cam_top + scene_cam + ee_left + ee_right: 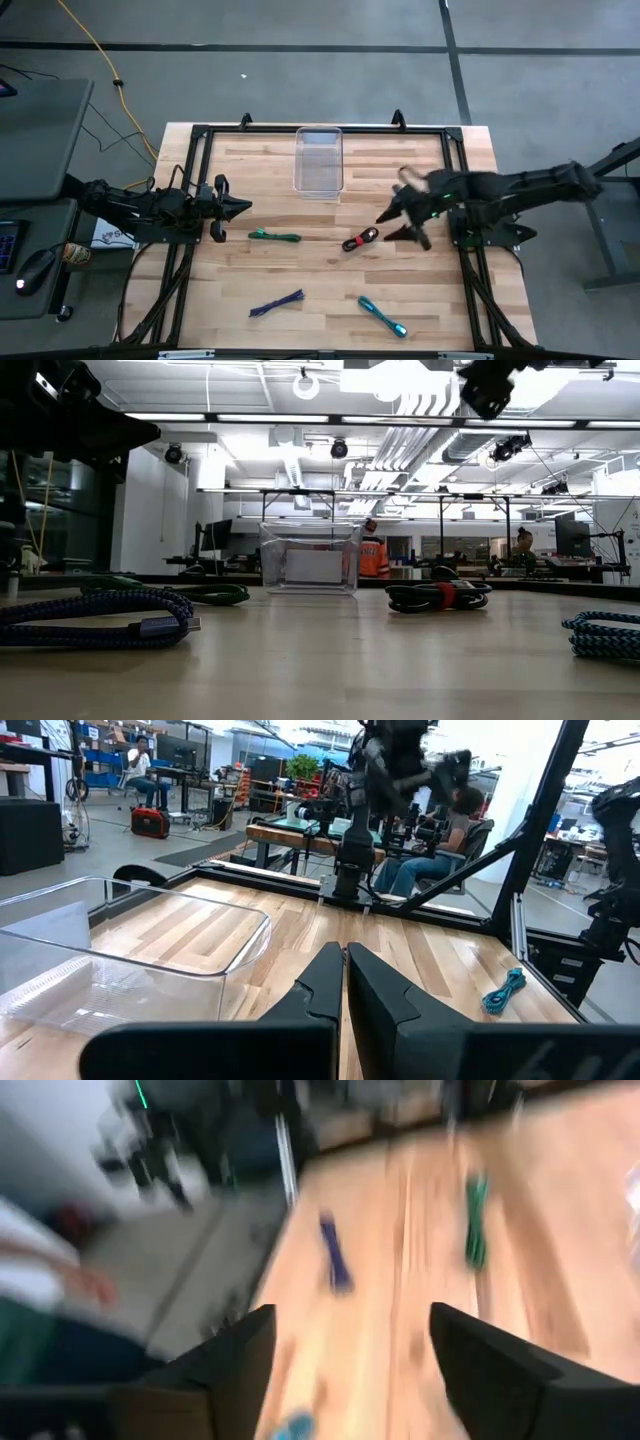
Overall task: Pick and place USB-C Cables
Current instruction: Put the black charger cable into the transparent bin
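Four cable bundles lie flat on the wooden table: green (275, 237) left of centre, red-and-black (360, 240) at centre, purple (277, 303) near the front, teal (383, 316) front right. My right gripper (399, 225) is open and hovers above the table just right of the red-and-black bundle (438, 596); its wrist view shows the purple (335, 1255) and green (475, 1230) bundles beyond the fingers. My left gripper (243, 207) is shut and waits over the table's left side, near the green bundle.
A clear plastic bin (319, 160) stands at the table's far middle, its wall (120, 955) close in the left wrist view. A black frame (200, 135) borders the table. A long yellow cord (100, 60) runs on the floor beyond. People sit in the room behind.
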